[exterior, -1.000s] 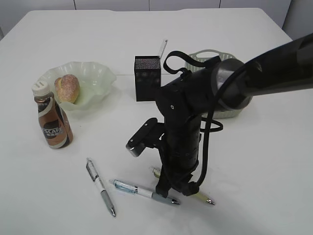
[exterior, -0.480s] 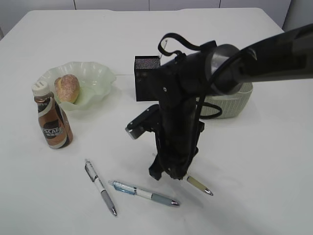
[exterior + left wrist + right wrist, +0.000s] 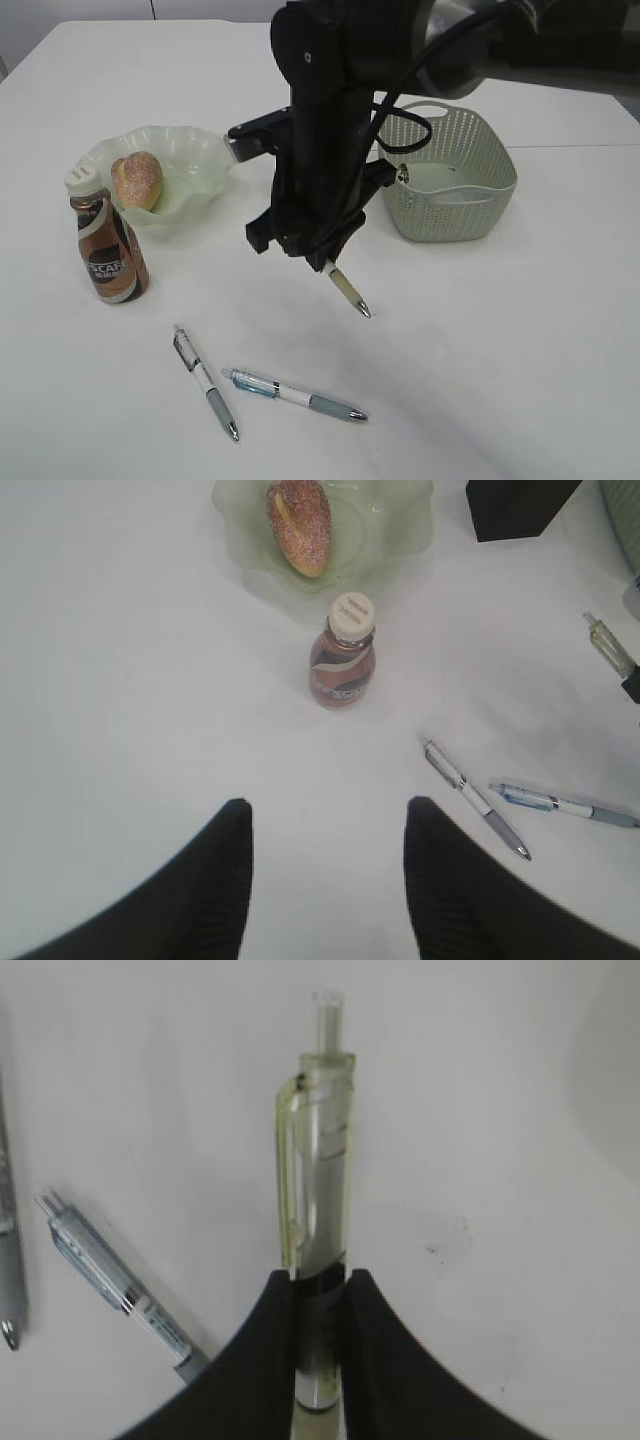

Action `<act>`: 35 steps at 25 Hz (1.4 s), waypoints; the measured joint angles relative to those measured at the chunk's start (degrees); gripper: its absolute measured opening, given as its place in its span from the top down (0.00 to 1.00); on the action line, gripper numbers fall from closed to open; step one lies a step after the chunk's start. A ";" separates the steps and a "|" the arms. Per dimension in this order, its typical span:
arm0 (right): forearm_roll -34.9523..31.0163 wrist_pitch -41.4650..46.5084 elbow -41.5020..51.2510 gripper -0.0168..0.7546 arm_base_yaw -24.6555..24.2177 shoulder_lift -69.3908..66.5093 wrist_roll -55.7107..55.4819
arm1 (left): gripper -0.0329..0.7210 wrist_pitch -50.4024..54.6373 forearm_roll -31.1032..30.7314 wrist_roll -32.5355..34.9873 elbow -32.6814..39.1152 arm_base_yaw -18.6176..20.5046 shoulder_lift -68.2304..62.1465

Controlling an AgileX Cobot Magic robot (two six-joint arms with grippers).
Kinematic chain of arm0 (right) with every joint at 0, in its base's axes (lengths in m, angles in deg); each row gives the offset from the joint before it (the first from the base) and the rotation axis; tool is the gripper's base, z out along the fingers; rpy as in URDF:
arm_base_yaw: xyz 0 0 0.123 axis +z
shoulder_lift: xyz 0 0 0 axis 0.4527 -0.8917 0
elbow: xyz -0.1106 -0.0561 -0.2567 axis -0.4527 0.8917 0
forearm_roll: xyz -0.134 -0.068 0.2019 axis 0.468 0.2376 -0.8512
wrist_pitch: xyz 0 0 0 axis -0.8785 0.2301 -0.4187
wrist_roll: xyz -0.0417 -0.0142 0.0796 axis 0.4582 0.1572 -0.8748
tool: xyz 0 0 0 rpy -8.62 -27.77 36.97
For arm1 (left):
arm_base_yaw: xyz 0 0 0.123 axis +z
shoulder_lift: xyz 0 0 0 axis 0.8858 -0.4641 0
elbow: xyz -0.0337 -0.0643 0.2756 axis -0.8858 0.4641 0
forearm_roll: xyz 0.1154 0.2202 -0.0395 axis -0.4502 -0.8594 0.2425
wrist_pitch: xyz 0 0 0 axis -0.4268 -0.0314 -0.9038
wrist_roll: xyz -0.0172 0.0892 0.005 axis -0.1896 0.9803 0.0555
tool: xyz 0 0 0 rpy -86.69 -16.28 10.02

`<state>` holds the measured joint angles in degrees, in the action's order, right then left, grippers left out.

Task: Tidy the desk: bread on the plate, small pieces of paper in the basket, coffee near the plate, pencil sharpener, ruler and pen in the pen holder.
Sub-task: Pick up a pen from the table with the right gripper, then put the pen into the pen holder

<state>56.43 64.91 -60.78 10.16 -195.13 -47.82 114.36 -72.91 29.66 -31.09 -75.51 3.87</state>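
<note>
The desk (image 3: pixel 520 380) held the basket (image 3: pixel 455 175) just right of the right gripper (image 3: pixel 325 262), which was clamped on a pale pen (image 3: pixel 348 291), lifted clear and tilted tip-down. The plate (image 3: pixel 190 160) sat left of that gripper with the bread (image 3: pixel 138 180) in it and the coffee (image 3: pixel 108 250) in front. Two more pens (image 3: pixel 296 394) lay below the gripper. The held pen looked light, stiff and slick; the mid-barrel pinch seemed sensible. The left gripper (image 3: pixel 325 880) hung open, empty.
</note>
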 joint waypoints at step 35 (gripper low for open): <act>17.62 -38.05 6.43 0.86 -0.10 11.64 -11.50 | 0.53 0.00 5.06 0.00 0.00 0.00 0.00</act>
<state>74.05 26.86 -54.35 10.06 -183.49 -59.32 114.36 -67.85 29.66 -31.09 -75.51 3.87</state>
